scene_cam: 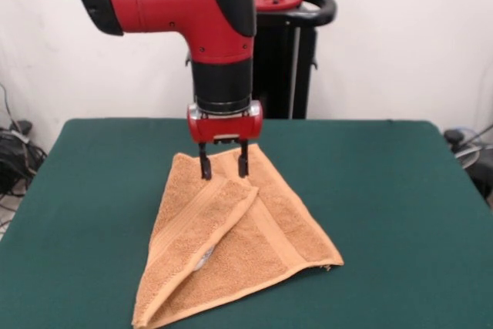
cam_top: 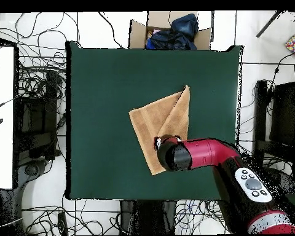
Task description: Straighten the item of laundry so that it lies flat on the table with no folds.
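The orange-tan towel [scene_cam: 231, 244] lies folded on the dark green table [scene_cam: 385, 190], roughly triangular, with one flap folded over along a diagonal and a small white tag showing under the fold. In the overhead view the towel [cam_top: 156, 120] lies near the table's [cam_top: 101, 92] middle. My gripper [scene_cam: 223, 167] points straight down over the towel's far corner, its two black fingers [scene_cam: 205, 166] open with their tips a little above the cloth. In the overhead view the red arm [cam_top: 199, 153] hides the gripper and the towel's near part.
The robot's black pedestal [scene_cam: 289, 67] stands behind the table. A cardboard box with dark cloth [cam_top: 171, 31] sits beyond the table's far edge in the overhead view. Cables lie on the floor around the table.
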Tool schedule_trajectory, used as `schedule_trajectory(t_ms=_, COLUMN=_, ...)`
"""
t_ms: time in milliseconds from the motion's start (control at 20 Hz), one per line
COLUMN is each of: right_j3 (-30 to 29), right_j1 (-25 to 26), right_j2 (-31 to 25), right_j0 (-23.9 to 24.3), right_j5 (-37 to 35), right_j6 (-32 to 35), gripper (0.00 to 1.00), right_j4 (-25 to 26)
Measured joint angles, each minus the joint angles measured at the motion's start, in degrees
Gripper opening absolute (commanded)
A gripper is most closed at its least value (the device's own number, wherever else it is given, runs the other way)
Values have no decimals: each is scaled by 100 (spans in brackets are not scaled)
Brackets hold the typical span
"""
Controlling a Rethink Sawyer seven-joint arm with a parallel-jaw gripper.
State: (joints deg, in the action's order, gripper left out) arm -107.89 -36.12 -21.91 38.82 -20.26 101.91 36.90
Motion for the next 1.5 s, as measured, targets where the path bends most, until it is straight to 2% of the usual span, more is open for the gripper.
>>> schedule_trajectory(t_ms=250, right_j3=1, right_j1=156, right_j2=0, right_j0=-15, right_j5=14, right_j6=0, gripper=100, right_j4=20)
schedule_trajectory(t_ms=900, right_j3=6, right_j1=937, right_j2=22, right_j0=-269, right_j5=556, right_j6=0, gripper=100, right_j4=304)
schedule_trajectory(t_ms=1500, right_j3=6, right_j1=983, right_j2=107, right_j0=-319, right_j5=724, right_j6=0, gripper=100, right_j4=300)
